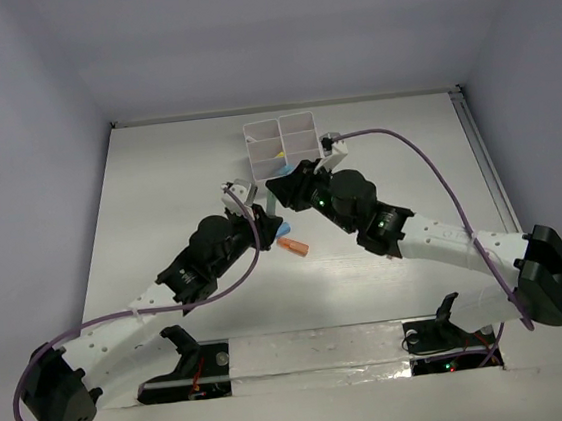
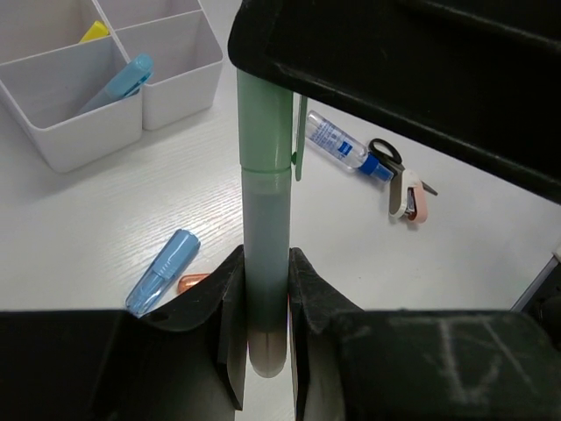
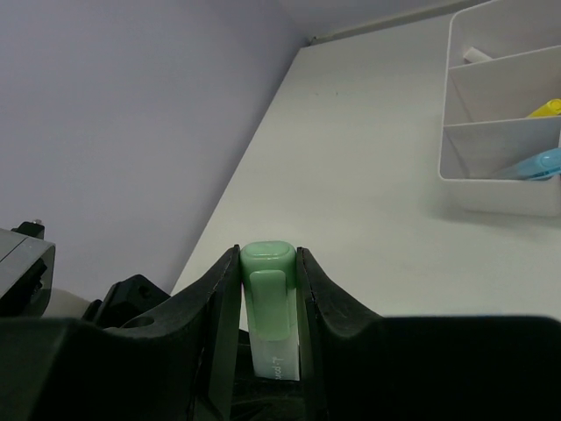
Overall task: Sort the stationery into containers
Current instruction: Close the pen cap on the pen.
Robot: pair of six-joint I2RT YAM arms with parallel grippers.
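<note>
Overhead, the left gripper [image 1: 246, 196] and the right gripper [image 1: 293, 181] meet nose to nose at the middle of the desk [image 1: 160, 203], just short of the white organizer [image 1: 251, 143]. The right one is nearer to it. What passes between them is a pale-green marker. An orange marker [image 1: 294, 248] lies loose on the near side of them. Left wrist view: the pale-green marker [image 2: 266, 193] stands upright across the view. Its plain end is pinched between the left gripper's fingers [image 2: 230, 316], set narrow, and its capped end passes under the black body of the right gripper. The long axis therefore joins one gripper to the other. The organizer lies up and to the left of it, with a blue marker [image 2: 118, 83] leaning in the nearest compartment. Loose on the desk are another, loose blue marker [image 2: 162, 272], a blue-labelled tube [image 2: 337, 140] and scissors [image 2: 386, 158]. Right wrist view: the cap end sits between the right gripper's fingers [image 3: 219, 303], which are closed on it, and the organizer lies ahead and to the right. Finding: both grippers hold the one marker, clear of the desk and in no compartment. Judgement: the coming move turns on which end lets go, and the right gripper looks better placed to carry it.
</note>
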